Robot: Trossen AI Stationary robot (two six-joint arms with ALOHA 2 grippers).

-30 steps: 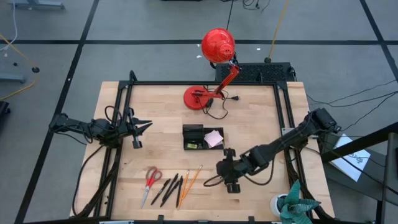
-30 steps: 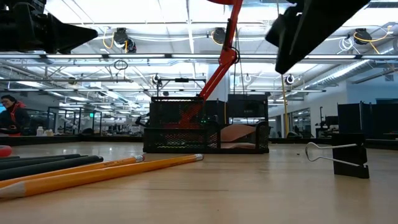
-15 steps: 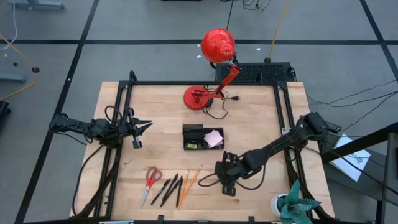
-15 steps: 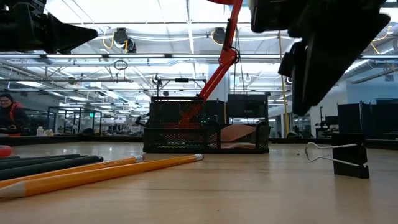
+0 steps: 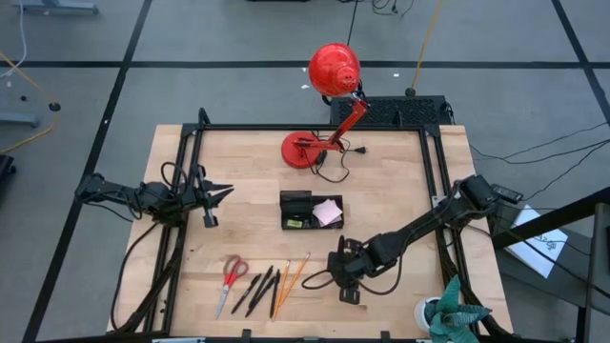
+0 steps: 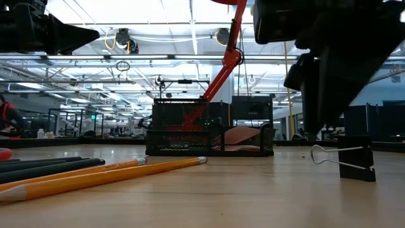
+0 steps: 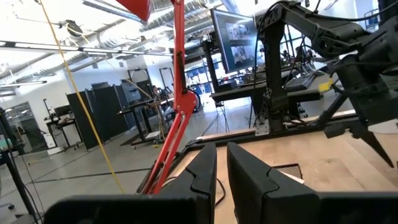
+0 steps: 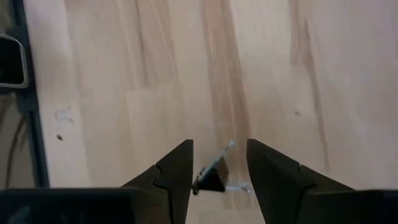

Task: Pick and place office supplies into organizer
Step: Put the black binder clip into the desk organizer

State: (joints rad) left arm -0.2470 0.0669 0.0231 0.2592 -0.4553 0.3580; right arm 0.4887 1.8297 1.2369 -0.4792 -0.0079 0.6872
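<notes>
A small black binder clip (image 8: 211, 179) with a silver wire handle lies on the wooden table (image 5: 381, 191); it also shows in the low view (image 6: 355, 166). My right gripper (image 8: 219, 144) hangs open just above it, slanting down, one finger on each side and apart from it. The black organizer (image 5: 310, 211) with a pink pad in it stands mid-table. Red-handled scissors (image 5: 232, 274), black pens (image 5: 257, 289) and orange pencils (image 5: 289, 276) lie near the front edge. My left gripper (image 5: 217, 195) waits slightly open and empty at the table's left.
A red desk lamp stands with its round base (image 5: 303, 150) at the far middle, its cord trailing beside it. Black frame rails (image 5: 431, 171) run along the table's sides. A green plant (image 5: 450, 314) sits at the near right corner.
My right gripper has come down over the binder clip, shifting slightly toward the table's near edge and rolling at the wrist. Its fingers stay open. The clip has not moved.
</notes>
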